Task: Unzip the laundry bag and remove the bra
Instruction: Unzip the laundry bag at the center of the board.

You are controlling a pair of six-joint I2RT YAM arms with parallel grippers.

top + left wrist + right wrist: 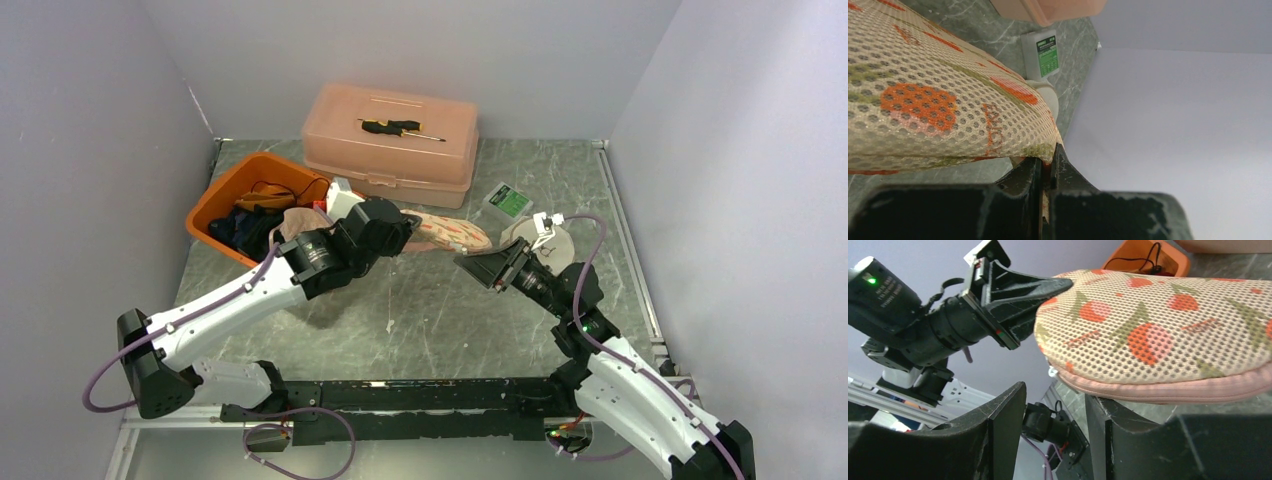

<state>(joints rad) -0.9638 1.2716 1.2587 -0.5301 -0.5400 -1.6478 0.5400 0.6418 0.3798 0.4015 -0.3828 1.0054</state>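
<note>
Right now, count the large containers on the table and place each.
2. An orange bin at the back left, with clothes in it; a pink lidded case at the back centre, a screwdriver on its lid. None looks hidden.

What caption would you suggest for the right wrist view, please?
Left hand pinches one end of the fruit-print laundry bag; pink zipper looks closed, right hand open below.

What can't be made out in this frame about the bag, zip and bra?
Bra: unseen in every view; mesh of the laundry bag hides any contents.
Zip: right wrist view's edge cuts it off; pull too small to identify.
Left tool: top view, hidden behind its own wrist.
</note>
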